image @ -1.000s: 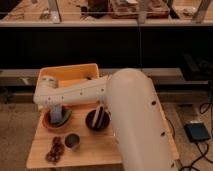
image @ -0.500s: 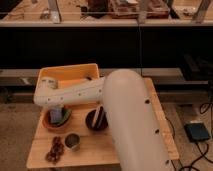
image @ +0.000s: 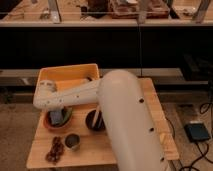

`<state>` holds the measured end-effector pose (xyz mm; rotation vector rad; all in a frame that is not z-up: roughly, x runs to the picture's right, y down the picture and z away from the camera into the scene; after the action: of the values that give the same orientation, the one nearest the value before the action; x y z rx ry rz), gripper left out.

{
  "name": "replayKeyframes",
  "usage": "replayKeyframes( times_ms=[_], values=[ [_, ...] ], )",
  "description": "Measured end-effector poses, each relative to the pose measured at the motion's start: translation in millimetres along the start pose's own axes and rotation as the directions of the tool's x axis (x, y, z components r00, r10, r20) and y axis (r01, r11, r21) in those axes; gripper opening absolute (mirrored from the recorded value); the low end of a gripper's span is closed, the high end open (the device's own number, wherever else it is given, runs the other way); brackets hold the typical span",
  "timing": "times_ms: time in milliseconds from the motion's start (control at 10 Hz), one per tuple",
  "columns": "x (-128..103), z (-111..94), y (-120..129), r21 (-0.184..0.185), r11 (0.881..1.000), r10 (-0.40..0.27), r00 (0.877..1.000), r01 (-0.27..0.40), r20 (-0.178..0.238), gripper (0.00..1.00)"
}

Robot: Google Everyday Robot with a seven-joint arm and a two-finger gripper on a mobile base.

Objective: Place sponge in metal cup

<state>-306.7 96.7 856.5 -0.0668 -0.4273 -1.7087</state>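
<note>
The metal cup [image: 72,141] is small, round and dark, and stands on the wooden table [image: 125,150] near the front left. Behind it is a shallow orange-brown bowl [image: 49,125]. A blue-grey block, seemingly the sponge [image: 56,117], shows inside that bowl. My white arm reaches across the table from the right, and its gripper [image: 57,114] hangs down into the orange-brown bowl right at the block. The arm's wrist hides the top of the gripper. I cannot tell whether the gripper holds the block.
A yellow bin [image: 67,75] stands at the table's back left. A dark bowl with utensils [image: 94,121] is right of the orange-brown bowl. A brown clump [image: 54,149] lies left of the cup. A black pedal [image: 197,132] lies on the floor at right.
The arm has shifted a little to the left, and the gripper has moved down toward the orange-brown bowl. The cup and bowls have not moved.
</note>
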Motion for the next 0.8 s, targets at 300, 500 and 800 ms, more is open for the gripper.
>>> replayKeyframes(
  times_ms=[300,500,800],
  values=[
    [-2.7,0.1,1.8,-0.008,1.0,-0.002,1.0,0.002,-0.014,0.56],
    [-3.3,-1.0,2.8,-0.009,1.0,-0.002,1.0,0.001,-0.025,0.43],
    [-3.4,-5.5,3.4,0.0,1.0,0.002,0.999,-0.002,-0.036,0.13]
  ],
)
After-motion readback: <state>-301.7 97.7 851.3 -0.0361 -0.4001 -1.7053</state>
